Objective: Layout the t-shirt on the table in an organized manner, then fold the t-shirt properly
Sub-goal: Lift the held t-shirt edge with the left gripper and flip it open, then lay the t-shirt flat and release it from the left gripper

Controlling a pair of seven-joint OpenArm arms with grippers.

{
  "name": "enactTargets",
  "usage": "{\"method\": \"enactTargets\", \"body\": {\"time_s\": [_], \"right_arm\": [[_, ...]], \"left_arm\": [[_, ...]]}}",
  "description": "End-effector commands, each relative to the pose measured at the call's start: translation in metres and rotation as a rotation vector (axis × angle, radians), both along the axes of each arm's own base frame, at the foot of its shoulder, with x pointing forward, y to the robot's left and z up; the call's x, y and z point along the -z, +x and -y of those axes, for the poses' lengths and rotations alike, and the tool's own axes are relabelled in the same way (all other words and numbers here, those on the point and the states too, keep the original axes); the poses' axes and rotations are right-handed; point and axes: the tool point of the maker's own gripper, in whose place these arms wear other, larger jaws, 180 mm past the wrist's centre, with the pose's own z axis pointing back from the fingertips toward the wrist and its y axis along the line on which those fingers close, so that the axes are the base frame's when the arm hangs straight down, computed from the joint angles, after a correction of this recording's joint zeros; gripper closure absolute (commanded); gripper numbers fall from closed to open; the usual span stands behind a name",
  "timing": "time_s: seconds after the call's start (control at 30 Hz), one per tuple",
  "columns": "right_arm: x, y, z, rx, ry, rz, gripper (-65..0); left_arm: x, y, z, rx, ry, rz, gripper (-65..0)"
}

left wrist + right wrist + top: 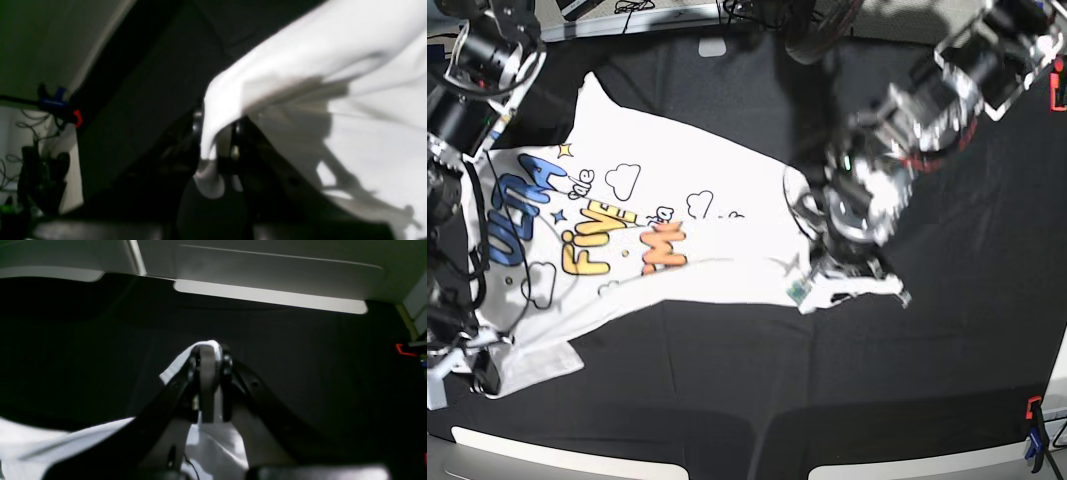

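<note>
The white t-shirt (pixel 677 250) lies print-up across the left and middle of the black-cloth table (pixel 727 390), pulled out lengthwise and wrinkled. My left gripper (pixel 822 270) is at the shirt's right end, blurred, and shut on a fold of the white cloth; in the left wrist view the gripper (pixel 217 146) pinches the shirt (pixel 333 66), which hangs above the table (pixel 150 83). My right gripper (pixel 462 365) is at the shirt's lower left corner. In the right wrist view the gripper (pixel 208 366) is shut on the shirt's edge (pixel 213 443) above the table (pixel 300 356).
A blue and orange clamp (pixel 60 103) grips the table edge, another orange clamp (pixel 405 350) shows at the right, and one (pixel 1034 420) at the front right corner. Cables (pixel 627 10) lie beyond the far edge. A small white tag (pixel 712 47) lies near it.
</note>
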Motion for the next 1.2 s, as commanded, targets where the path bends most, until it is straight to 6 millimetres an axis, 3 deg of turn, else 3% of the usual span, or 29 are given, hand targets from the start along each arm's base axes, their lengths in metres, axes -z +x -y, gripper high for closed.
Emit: {"method": "enactTargets", "body": {"time_s": [0.0, 0.1, 0.23, 0.27, 0.33, 0.4, 0.57, 0.77, 0.87, 1.0, 1.17], "right_arm": [[-0.022, 0.005, 0.001, -0.005, -0.009, 0.064, 0.0], [-0.018, 0.004, 0.001, -0.005, -0.018, 0.044, 0.0], [-0.017, 0.004, 0.002, -0.003, -0.019, 0.035, 0.0], [-0.016, 0.004, 0.002, -0.002, -0.02, 0.03, 0.0], [-0.015, 0.003, 0.002, -0.001, -0.021, 0.023, 0.0], [-0.014, 0.003, 0.002, 0.0, -0.021, 0.017, 0.0], [-0.014, 0.003, 0.002, 0.0, -0.022, 0.016, 0.0], [-0.013, 0.003, 0.002, 0.0, -0.022, 0.016, 0.0], [-0.013, 0.003, 0.002, 0.0, -0.022, 0.014, 0.0], [-0.012, 0.003, 0.002, 0.0, -0.023, 0.009, 0.0], [-0.012, 0.002, 0.002, 0.001, -0.023, 0.005, 0.0]], "left_arm": [[-0.007, 0.009, -0.004, -0.007, 0.016, 0.018, 0.0], [0.005, 0.008, -0.013, -0.031, 0.049, -0.024, 0.0], [0.004, 0.008, -0.01, -0.023, 0.043, -0.016, 0.0], [0.003, 0.009, -0.01, -0.023, 0.043, -0.015, -1.8], [0.002, 0.009, -0.01, -0.025, 0.042, -0.016, -12.9], [0.002, 0.009, -0.008, -0.024, 0.04, -0.016, -16.8], [-0.005, 0.014, -0.011, -0.027, 0.063, 0.013, -16.8], [-0.03, 0.034, -0.028, -0.101, 0.127, 0.042, -16.8], [-0.029, 0.034, -0.032, -0.126, 0.127, 0.012, -16.8], [-0.004, 0.018, -0.018, -0.1, 0.028, -0.131, -16.8], [0.041, -0.042, 0.039, 0.211, -0.115, -0.493, -16.3]]}}
